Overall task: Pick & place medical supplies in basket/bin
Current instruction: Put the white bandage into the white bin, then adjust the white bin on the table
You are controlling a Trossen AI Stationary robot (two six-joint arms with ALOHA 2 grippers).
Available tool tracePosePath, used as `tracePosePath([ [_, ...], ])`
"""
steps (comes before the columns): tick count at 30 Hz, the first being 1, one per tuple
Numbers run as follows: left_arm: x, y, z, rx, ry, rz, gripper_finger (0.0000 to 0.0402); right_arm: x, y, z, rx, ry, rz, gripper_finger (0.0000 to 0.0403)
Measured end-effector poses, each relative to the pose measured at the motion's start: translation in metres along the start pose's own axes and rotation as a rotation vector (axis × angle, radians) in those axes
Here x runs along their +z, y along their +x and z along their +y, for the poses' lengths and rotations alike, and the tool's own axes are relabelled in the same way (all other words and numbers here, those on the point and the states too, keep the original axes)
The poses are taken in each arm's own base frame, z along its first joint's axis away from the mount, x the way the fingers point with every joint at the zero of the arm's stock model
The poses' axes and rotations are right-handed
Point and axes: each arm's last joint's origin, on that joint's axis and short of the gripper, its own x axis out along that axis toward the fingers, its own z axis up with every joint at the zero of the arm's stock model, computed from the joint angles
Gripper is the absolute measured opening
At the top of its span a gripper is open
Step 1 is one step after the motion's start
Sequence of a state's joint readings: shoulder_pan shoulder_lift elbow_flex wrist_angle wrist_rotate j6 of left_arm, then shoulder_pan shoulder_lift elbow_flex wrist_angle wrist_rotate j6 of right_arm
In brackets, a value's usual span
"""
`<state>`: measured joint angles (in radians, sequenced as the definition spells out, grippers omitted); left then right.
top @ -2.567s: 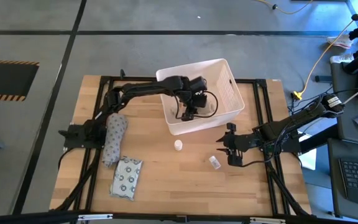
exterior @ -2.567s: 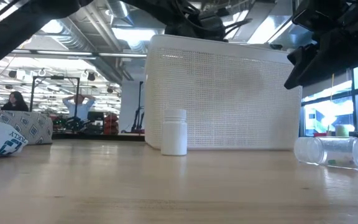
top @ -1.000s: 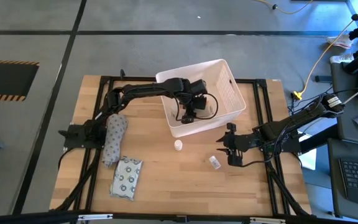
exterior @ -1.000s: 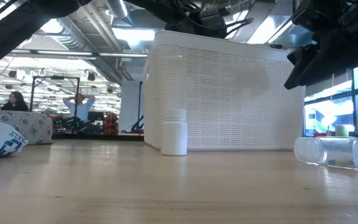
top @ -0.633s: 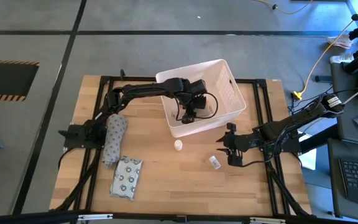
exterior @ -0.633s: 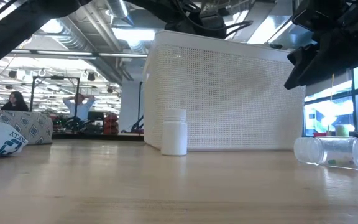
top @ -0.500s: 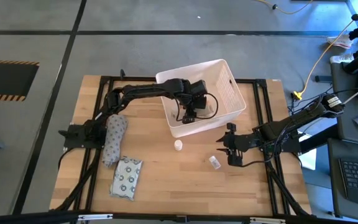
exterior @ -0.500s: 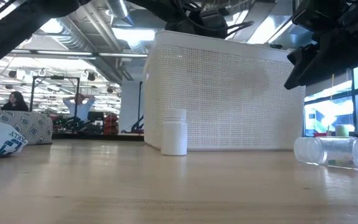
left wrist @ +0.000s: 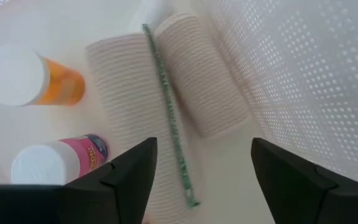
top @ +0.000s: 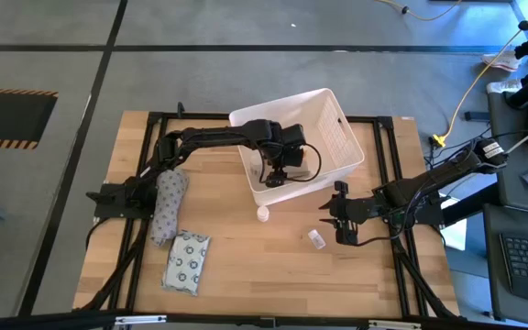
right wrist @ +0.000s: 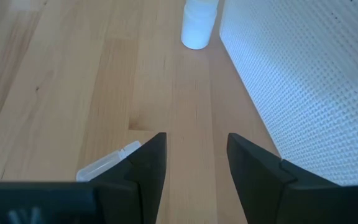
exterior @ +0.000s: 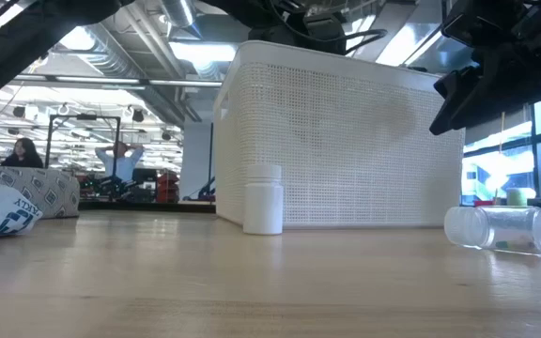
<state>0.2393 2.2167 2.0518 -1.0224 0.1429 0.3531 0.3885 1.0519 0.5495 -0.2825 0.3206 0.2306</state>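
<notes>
The white basket (top: 330, 99) stands at the table's middle, toward the far edge. My left gripper (left wrist: 202, 149) reaches down into it (top: 273, 176), open, above two beige rolls (left wrist: 197, 74) lying side by side on the basket floor. Beside the rolls lie an orange bottle (left wrist: 64, 84) and a pink bottle (left wrist: 86, 149), both white-capped. A small white bottle (top: 262, 214) stands upright just outside the basket's near wall. A clear tube (top: 316, 239) lies on its side on the wood. My right gripper (top: 340, 220) hovers open near the tube.
A grey patterned roll (top: 168, 206) and a flat ring-patterned packet (top: 186, 263) lie at the near left. Black frame rails (top: 136, 229) run along the table's sides. Bare wood lies between the packet and the tube. People show far behind in the low view (exterior: 22, 155).
The basket has slid a little toward the table's near edge, so its near wall now stands closer to the white bottle. The bottle and the tube have kept their places.
</notes>
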Motion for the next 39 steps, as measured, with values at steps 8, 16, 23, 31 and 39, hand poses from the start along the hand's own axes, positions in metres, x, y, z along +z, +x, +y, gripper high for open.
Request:
tracePosePath([
  [8, 0.008, -0.017, -0.001, 0.019, -0.014, -0.048, 0.0255, 0.0, 0.0, 0.0, 0.0, 0.0, 0.0, 0.0171],
  [16, 0.026, -0.108, -0.005, 0.09, -0.059, -0.283, 0.0256, 0.0, 0.0, 0.0, 0.0, 0.055, 0.001, 0.0171],
  [23, 0.015, -0.168, -0.013, 0.173, -0.166, -0.437, 0.0255, -0.001, 0.0, 0.002, 0.067, 0.229, 0.035, 0.0171],
  [31, -0.02, -0.151, -0.046, 0.315, -0.341, -0.353, 0.0255, -0.007, -0.002, 0.008, 0.131, 0.275, 0.103, 0.0171],
  [39, -0.056, -0.156, -0.106, 0.368, -0.407, -0.528, 0.0255, 0.014, 0.007, 0.007, 0.042, -0.009, -0.137, 0.0171],
])
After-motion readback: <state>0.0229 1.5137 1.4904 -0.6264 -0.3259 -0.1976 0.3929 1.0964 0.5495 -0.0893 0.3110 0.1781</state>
